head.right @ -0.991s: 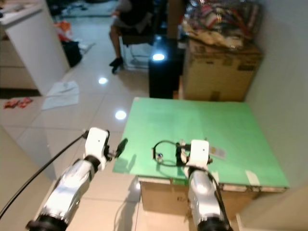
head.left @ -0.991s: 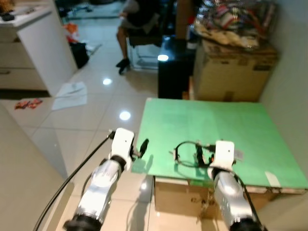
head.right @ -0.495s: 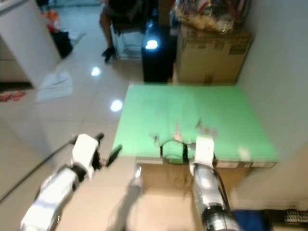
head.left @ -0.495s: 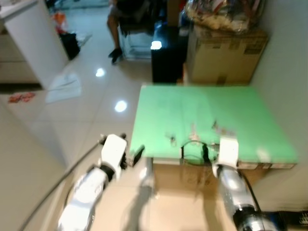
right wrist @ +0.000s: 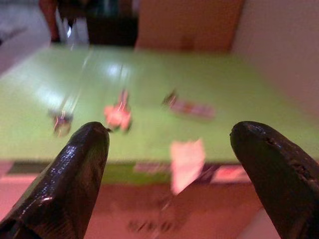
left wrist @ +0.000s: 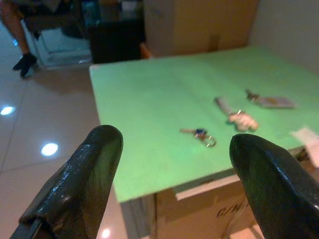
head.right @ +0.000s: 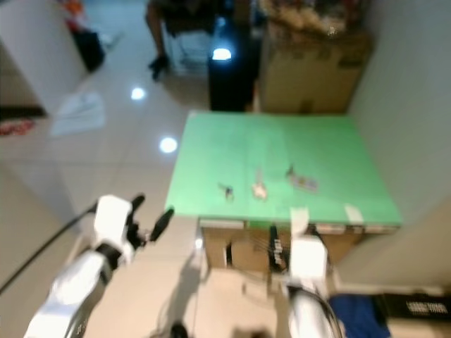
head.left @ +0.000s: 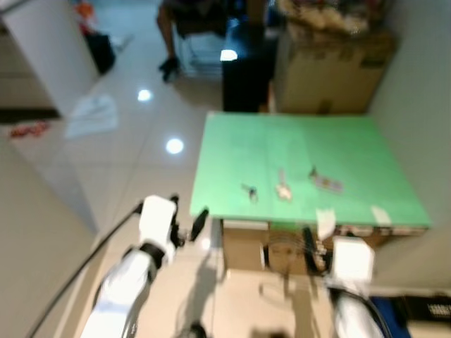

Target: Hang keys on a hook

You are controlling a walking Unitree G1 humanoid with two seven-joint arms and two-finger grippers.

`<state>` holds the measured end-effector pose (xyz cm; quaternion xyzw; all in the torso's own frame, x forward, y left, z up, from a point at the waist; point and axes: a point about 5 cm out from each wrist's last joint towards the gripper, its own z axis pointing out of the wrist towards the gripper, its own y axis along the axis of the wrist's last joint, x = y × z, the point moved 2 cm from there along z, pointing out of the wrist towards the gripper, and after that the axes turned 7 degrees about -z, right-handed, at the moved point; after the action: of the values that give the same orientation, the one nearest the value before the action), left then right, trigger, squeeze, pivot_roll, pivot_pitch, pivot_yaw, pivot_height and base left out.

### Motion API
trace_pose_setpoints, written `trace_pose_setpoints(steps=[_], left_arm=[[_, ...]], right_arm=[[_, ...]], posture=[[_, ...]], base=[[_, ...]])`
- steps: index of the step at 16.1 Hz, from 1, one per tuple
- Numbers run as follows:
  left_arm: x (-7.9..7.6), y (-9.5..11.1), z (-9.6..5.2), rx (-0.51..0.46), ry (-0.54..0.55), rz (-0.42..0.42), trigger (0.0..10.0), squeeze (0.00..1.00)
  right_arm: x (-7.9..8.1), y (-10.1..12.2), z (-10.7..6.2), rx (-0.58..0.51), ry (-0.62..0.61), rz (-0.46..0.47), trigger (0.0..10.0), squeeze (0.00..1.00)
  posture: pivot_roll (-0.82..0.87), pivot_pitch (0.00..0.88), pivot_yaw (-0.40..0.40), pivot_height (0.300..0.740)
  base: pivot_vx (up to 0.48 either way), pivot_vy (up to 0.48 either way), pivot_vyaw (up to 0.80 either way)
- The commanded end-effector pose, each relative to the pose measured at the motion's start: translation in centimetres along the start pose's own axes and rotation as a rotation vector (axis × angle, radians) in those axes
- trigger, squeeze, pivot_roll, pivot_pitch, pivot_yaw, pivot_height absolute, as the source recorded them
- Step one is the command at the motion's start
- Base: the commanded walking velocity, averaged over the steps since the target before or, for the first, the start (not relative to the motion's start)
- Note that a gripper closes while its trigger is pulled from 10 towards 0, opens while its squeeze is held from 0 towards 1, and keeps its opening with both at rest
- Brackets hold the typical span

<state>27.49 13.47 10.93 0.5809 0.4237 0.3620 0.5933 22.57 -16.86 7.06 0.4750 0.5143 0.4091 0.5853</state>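
Keys (left wrist: 202, 134) lie on the green counter (head.left: 239, 141), a small bunch with a blue-tinted part and a ring, toward the counter's near edge at about 7 o'clock of its top. Just beside them, at 3 o'clock, rests a second pale bunch (head.left: 283, 190) with a short strap, and further toward 3 o'clock, slightly farther back, a flat pale grey tag with a key (head.left: 324, 182). All three sit apart from one another. A white slip of paper (head.left: 325, 222) hangs over the near edge of the counter, and a strip of pale tape (head.left: 381, 215) sits at the near corner at 4 o'clock.

The left hand (head.left: 199, 223) hangs in the air off the counter's near corner at 8 o'clock, above the glossy floor (head.left: 127, 162); in its wrist view its two black fingers (left wrist: 97, 164) stand wide apart with nothing between them, looking toward the keys. The right hand (head.right: 273, 246) hovers in front of the counter's near edge at 6 o'clock, higher than the top; its wrist view shows its fingers (right wrist: 82, 164) spread as well, released and empty, facing the three items across the edge.

Beyond the counter at 12 o'clock stand a large cardboard box (head.left: 331, 63) piled with bags and a black cabinet (head.left: 246, 81). At 11 o'clock a person's leg (head.left: 168, 42) shows beside a chair. A sheet of paper (head.left: 91, 116) lies on the floor at 10 o'clock. The head views are blurred.
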Motion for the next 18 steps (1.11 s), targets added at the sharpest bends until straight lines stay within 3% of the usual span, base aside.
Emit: trace_pose_setpoints(steps=[1,3,6,11,18], left_arm=[[0.0,1.4,-0.3,-0.047,0.003,0.003,10.0,0.00],[-0.8,2.7,0.5,-0.102,-0.029,0.008,10.0,0.00],[-1.1,3.5,2.3,-0.148,0.003,-0.006,10.0,0.00],[-1.0,2.6,2.6,-0.110,0.018,0.009,10.0,0.00],[-2.7,1.9,3.1,-0.103,-0.065,0.003,10.0,0.00]], right_arm=[[-0.9,2.8,-0.4,-0.113,-0.005,-0.029,10.0,1.00],[-1.6,3.6,-0.2,-0.152,-0.022,-0.054,10.0,1.00],[-1.2,4.5,0.4,-0.155,-0.020,-0.067,10.0,1.00],[-0.8,5.1,1.3,-0.162,-0.001,-0.059,10.0,1.00],[-1.4,5.6,2.3,-0.173,-0.031,-0.073,10.0,1.00]], posture=[[-0.13,0.110,0.041,0.740],[-0.13,0.100,0.043,0.740],[-0.14,0.081,0.044,0.740],[-0.14,0.078,0.045,0.740],[-0.15,0.060,0.046,0.740]], base=[[0.000,0.000,0.00],[0.000,0.000,0.00],[0.315,0.000,0.00],[0.480,0.000,0.00],[0.480,0.000,0.00]])
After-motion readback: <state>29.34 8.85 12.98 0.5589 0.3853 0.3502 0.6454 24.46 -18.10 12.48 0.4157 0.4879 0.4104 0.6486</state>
